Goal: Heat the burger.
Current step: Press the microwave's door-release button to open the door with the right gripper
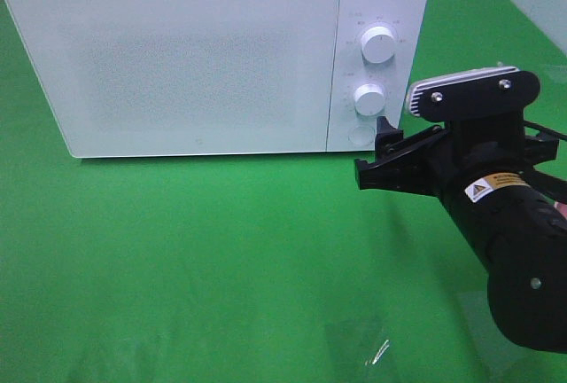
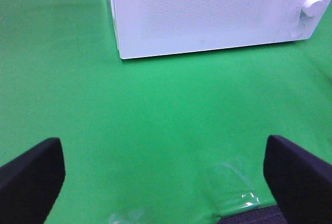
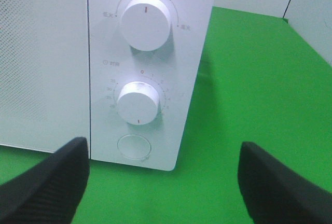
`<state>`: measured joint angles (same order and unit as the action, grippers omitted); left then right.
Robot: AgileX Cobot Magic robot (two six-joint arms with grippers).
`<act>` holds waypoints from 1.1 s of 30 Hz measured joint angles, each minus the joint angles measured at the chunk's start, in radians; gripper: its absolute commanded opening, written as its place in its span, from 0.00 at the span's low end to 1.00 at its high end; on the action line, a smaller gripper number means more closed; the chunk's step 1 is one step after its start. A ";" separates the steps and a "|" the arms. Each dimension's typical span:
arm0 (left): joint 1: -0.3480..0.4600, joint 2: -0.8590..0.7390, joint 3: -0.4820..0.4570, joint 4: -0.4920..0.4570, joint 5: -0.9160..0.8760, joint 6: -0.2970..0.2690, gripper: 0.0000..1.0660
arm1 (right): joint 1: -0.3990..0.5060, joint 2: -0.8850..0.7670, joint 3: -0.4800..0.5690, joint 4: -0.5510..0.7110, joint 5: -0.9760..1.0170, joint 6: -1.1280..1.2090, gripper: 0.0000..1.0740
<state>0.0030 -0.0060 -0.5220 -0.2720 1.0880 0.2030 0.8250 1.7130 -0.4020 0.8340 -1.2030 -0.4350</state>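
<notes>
The burger is out of view in every frame. A white microwave (image 1: 195,55) stands at the back of the green cloth with its door shut; it also shows in the left wrist view (image 2: 207,11) and the right wrist view (image 3: 41,63). My right gripper (image 1: 372,152) is open and empty, close in front of the control panel, facing the upper knob (image 3: 145,22), the timer knob (image 3: 138,103) and the round door button (image 3: 134,146). My left gripper (image 2: 166,177) is open and empty, high over the cloth, well in front of the microwave.
The green cloth (image 1: 177,259) covers the table. A patch of clear shiny plastic (image 1: 372,352) lies near the front edge and shows in the left wrist view (image 2: 233,187). A pale wall panel (image 3: 311,6) stands behind the microwave at the right.
</notes>
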 measured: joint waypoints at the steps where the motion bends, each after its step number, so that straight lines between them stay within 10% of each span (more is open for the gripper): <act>1: 0.000 0.000 0.000 0.000 0.000 0.000 0.92 | 0.000 0.000 0.000 0.000 0.000 0.000 0.70; 33: 0.000 0.000 0.000 0.000 0.000 0.000 0.92 | -0.053 0.093 -0.135 -0.004 -0.003 0.145 0.65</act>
<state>0.0030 -0.0060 -0.5220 -0.2720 1.0880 0.2030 0.7720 1.8060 -0.5370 0.8300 -1.2060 -0.2900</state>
